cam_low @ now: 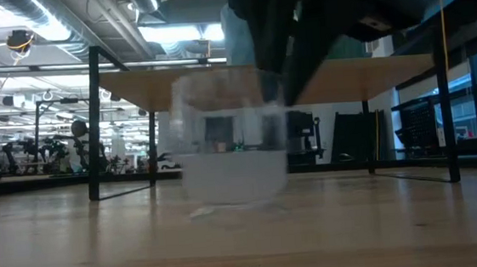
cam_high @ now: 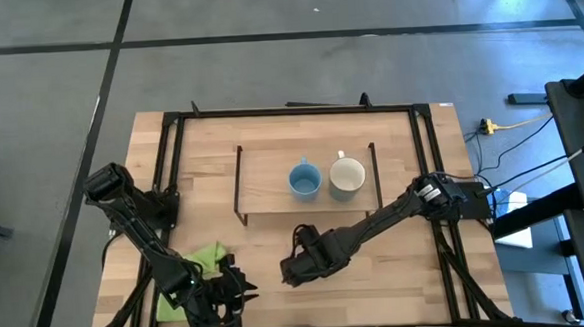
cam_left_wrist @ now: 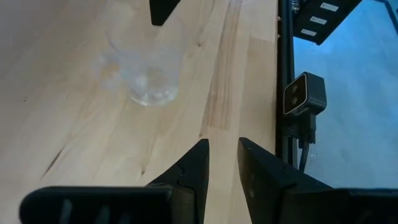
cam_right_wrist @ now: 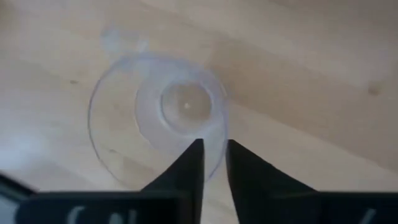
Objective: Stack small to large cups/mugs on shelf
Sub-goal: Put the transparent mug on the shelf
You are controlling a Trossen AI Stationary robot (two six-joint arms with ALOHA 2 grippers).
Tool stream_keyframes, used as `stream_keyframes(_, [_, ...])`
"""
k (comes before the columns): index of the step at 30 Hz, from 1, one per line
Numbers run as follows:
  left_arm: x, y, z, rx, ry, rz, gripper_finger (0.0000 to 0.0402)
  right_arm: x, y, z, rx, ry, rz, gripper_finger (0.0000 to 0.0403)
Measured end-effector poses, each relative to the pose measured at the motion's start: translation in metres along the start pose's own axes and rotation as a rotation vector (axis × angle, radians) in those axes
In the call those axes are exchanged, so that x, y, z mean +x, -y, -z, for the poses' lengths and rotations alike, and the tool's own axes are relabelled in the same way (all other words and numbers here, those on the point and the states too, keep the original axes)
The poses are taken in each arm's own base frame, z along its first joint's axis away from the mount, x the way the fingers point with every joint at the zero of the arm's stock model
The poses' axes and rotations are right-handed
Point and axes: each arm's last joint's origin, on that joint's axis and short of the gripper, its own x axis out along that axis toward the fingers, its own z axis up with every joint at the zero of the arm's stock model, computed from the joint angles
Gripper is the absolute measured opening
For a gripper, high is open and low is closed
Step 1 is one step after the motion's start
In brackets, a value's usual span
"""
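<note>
Clear glass cup point(cam_right_wrist: 158, 118) is held upright and empty just above the worktop point(cam_high: 398, 268), in front of the shelf point(cam_high: 309, 208). Light-blue mug point(cam_high: 304, 180) and cream-white mug point(cam_high: 347, 176) are sitting side by side on the shelf board, just apart. Right end effector point(cam_right_wrist: 214, 163) is reaching down over the glass, fingers nearly together, pinching its rim wall. Left end effector point(cam_left_wrist: 222, 165) is hanging near the worktop's front edge beside the green cloth point(cam_high: 202, 263), fingers narrowly apart, holding nothing.
</note>
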Motion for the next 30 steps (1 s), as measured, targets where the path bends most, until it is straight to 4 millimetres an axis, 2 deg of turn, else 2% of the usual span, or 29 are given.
stream_keyframes(6, [0.000, 0.000, 0.000, 0.006, 0.000, -0.001, 0.0079, -0.001, -0.014, 0.002, 0.019, -0.011, -0.144, 0.0044])
stream_keyframes(16, [0.000, 0.000, 0.001, -0.018, -0.002, -0.004, 0.0079, -0.002, -0.019, 0.002, 0.027, 0.010, -0.195, 0.0107])
stream_keyframes(21, [-0.004, 0.003, 0.005, -0.033, -0.009, 0.008, 0.0078, -0.003, -0.018, 0.001, 0.027, 0.072, -0.198, 0.0114])
stream_keyframes(25, [-0.007, 0.006, 0.014, -0.007, -0.028, 0.022, 0.0068, -0.014, -0.021, -0.002, 0.008, 0.134, -0.201, 0.0089])
stream_keyframes(30, [0.001, 0.013, 0.029, 0.016, -0.063, 0.037, 0.0013, -0.033, -0.028, -0.007, -0.058, 0.225, -0.234, 0.0018])
